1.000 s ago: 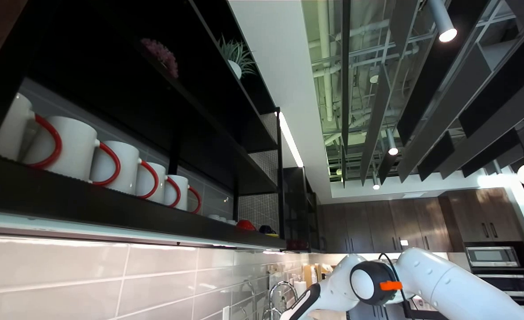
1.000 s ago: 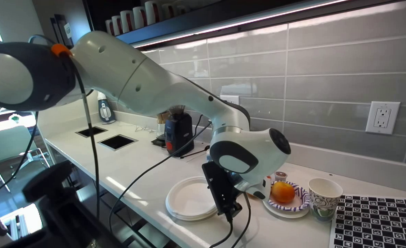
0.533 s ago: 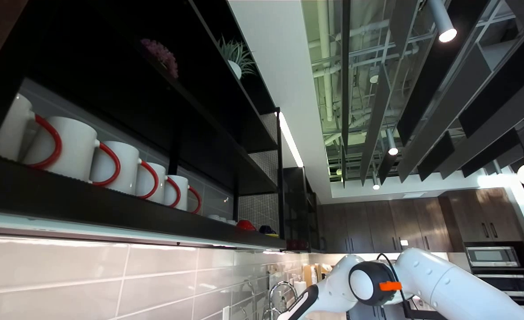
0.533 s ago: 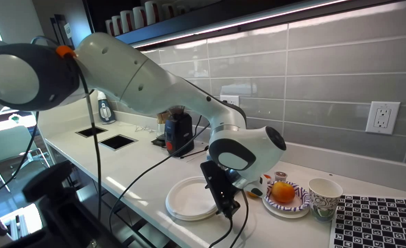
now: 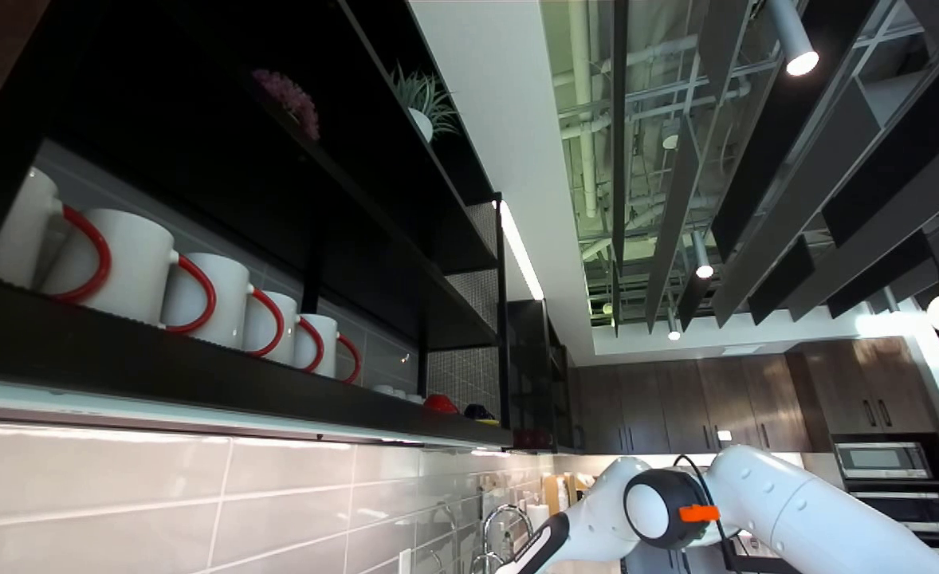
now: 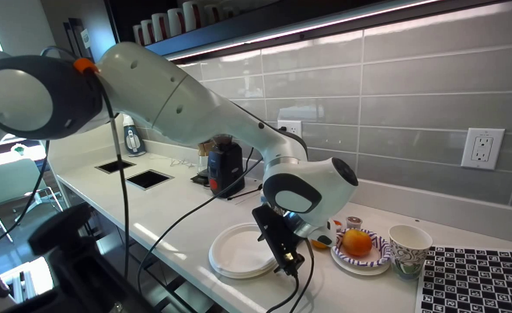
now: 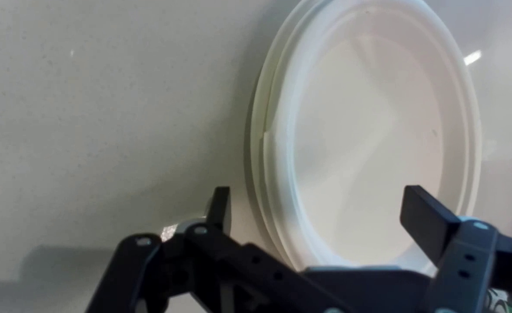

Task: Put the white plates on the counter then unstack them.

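A stack of white plates (image 6: 240, 250) lies on the white counter (image 6: 182, 191) in an exterior view. The stack fills the right half of the wrist view (image 7: 364, 130), where at least two rims show, slightly offset, one on top of the other. My gripper (image 7: 317, 191) is open with nothing between its fingers. In the wrist view its left finger is outside the plates' rim and its right finger is over the inside of the top plate. Its height above the rim is hard to tell. In an exterior view the black gripper (image 6: 273, 254) is beside the stack's right edge.
A patterned bowl (image 6: 380, 250) with an orange-red fruit (image 6: 357, 242) stands on another white plate (image 6: 364, 270). A paper cup (image 6: 408, 252) and a checkered board (image 6: 473, 278) are to its right. A dark grinder (image 6: 225, 167) stands behind. Mugs (image 5: 131, 263) line a shelf above.
The wrist has shifted slightly left and up in an exterior view, and the hand has tilted a little. An orange item beneath the wrist has come into view. The plates have not moved.
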Tool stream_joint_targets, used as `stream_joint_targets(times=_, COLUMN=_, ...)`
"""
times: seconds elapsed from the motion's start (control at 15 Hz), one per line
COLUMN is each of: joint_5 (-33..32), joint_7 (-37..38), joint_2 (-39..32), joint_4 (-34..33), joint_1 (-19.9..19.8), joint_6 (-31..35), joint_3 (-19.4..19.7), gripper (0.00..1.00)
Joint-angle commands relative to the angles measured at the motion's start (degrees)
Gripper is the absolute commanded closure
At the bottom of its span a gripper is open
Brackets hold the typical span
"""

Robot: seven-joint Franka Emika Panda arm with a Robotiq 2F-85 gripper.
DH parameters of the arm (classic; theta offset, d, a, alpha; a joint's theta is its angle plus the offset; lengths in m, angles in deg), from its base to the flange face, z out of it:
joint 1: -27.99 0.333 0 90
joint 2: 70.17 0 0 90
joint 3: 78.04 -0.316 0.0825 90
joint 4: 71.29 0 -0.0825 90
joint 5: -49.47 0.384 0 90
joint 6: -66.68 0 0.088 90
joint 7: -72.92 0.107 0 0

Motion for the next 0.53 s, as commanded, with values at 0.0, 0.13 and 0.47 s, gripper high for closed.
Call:
stream_joint_targets(times=0.0, joint_5=-1.9, joint_7=-2.7, joint_2=1.2, joint_4=2.3, joint_1=0.6, joint_6=3.6, joint_3=-0.4, gripper=0.0)
stream_joint_targets(times=0.13, joint_5=-1.8, joint_7=-3.7, joint_2=1.2, joint_4=2.6, joint_1=0.9, joint_6=4.7, joint_3=-0.6, gripper=0.0)
stream_joint_targets(times=0.47, joint_5=-1.1, joint_7=-5.8, joint_2=2.2, joint_4=4.5, joint_1=1.0, joint_6=6.2, joint_3=-1.2, gripper=0.0)
